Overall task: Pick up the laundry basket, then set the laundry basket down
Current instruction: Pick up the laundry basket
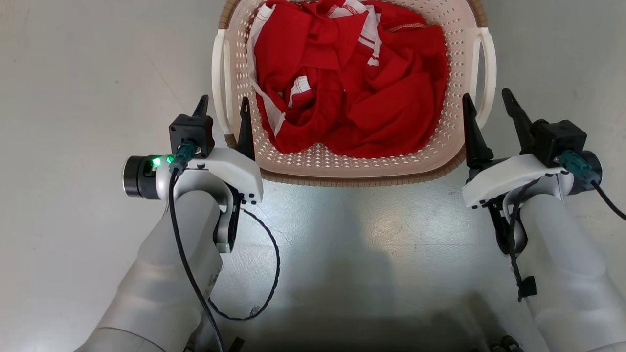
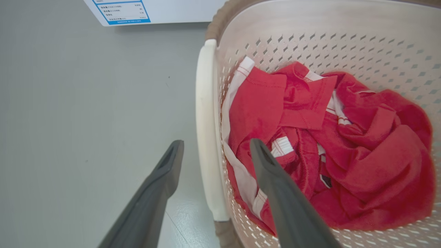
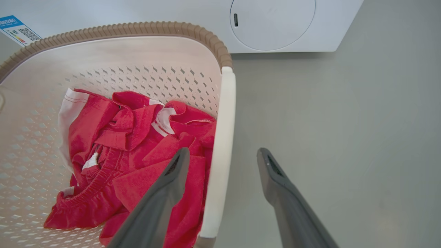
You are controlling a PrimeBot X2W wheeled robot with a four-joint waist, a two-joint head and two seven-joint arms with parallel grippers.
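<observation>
— So, what's in front of it, biggest first?
— Grey floor (image 1: 73, 73) all round, with a shiny patch just ahead of the robot. Farthest off at its twelve o'clock stands a white washer (image 3: 296, 34), its round door (image 3: 272, 20) shut.
— And the basket?
— The basket (image 1: 362, 178) is also at twelve o'clock, between robot and washer, close in front of the arms. It looks to be sitting on the floor. It's cream with small holes and a brown rim. Crumpled red clothes (image 1: 362, 98) with white trim lie inside.
— Where are the arms?
— Both pale forearms reach forward. The left arm (image 1: 166, 274) goes to the basket's nine o'clock side and the right arm (image 1: 572, 274) to its three o'clock side.
— Is either one holding anything?
— No. The left gripper (image 1: 223, 100) has its jaws spread wide. One finger is outside the basket and the other is over the clothes, with the white left handle (image 1: 217, 73) in the gap. The right gripper (image 1: 486, 94) is spread just as wide. One finger is inside the rim and the other is over the floor, with the right handle (image 1: 490, 63) between them. I can't tell whether any finger touches a handle.
— Anything smaller?
— A black cable (image 1: 278, 261) loops down from the left wrist. There's a blue-topped label (image 3: 17, 29) on the washer's front, toward eleven o'clock. A green light (image 1: 157, 161) glows on the left wrist.
</observation>
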